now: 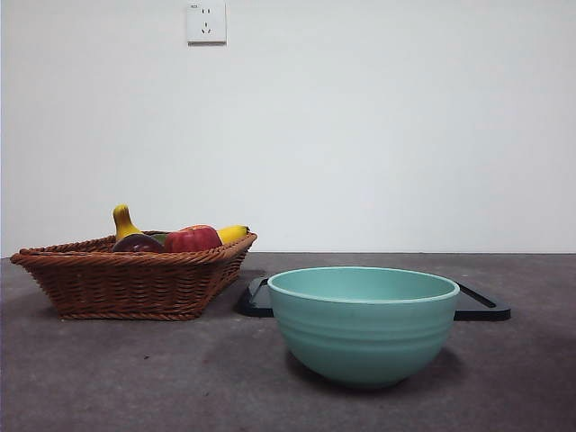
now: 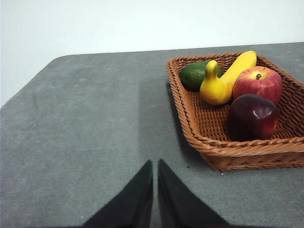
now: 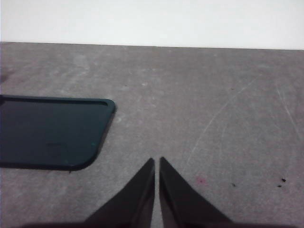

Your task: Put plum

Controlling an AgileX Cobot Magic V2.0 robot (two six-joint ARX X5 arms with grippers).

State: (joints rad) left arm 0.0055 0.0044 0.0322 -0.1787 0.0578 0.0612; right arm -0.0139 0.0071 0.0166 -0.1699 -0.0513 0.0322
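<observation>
Plum lay in the basket beside the apple; my left claw and right claw were closed, empty.

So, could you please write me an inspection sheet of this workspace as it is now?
Surface: grey table, scuffed, with small dark specks in the right wrist view.
Job's things: plum lying in the wicker basket, beside the red apple.
Clutter: banana, yellow gourd-shaped fruit and avocado also in the basket; teal bowl; dark flat tray behind the bowl.
Grippers: left gripper and right gripper both shut, holding nothing, above bare table.
Cables: nothing seen.
Surroundings: white wall, wall socket.
</observation>
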